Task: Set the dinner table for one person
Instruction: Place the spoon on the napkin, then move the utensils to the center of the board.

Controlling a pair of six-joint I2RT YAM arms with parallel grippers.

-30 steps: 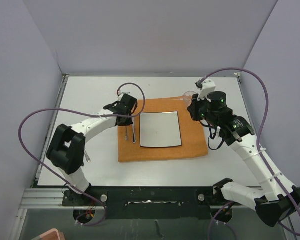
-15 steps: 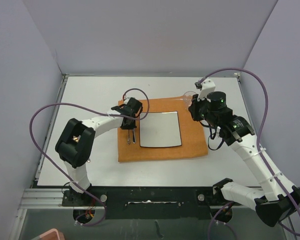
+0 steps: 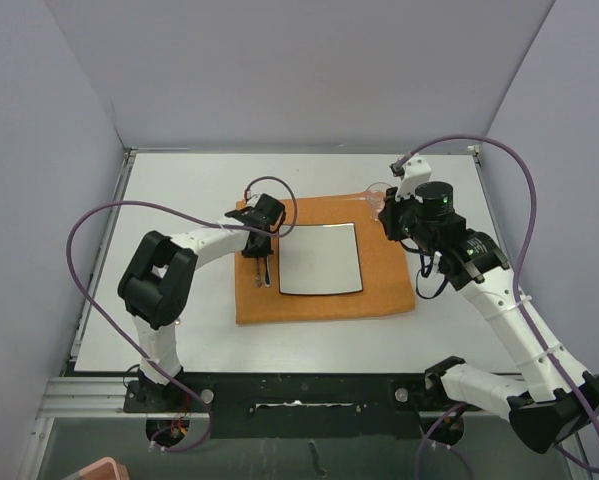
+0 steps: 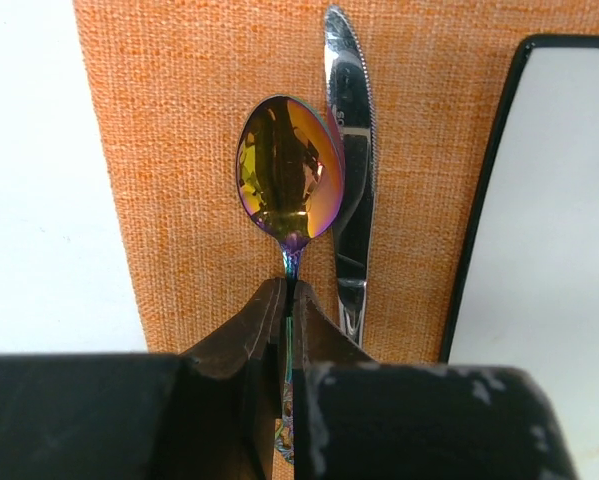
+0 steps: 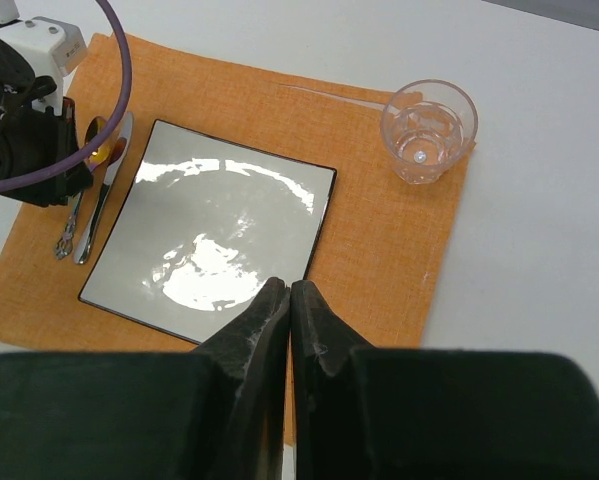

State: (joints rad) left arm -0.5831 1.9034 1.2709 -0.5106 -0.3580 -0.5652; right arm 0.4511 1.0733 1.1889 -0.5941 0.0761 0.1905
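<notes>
On the white dinner table (image 3: 179,190) lies an orange mat (image 3: 384,285) with a square white plate (image 3: 320,258) in its middle. My left gripper (image 4: 290,285) is shut on the handle of an iridescent spoon (image 4: 289,170), low over the mat's left strip. I cannot tell whether the spoon touches the cloth. A steel knife (image 4: 351,210) lies just right of the spoon, between it and the plate (image 4: 559,230). My right gripper (image 5: 290,290) is shut on nothing and hovers high up near the plate's far right corner.
A clear glass (image 5: 428,130) stands on the mat's far right corner, also seen as the glass (image 3: 377,194) beside the right wrist. Purple cables loop over both arms. Grey walls close in the table's back and sides.
My left arm has swung its elbow inward and lowered the spoon a little, closer to the mat. The right arm has not moved.
</notes>
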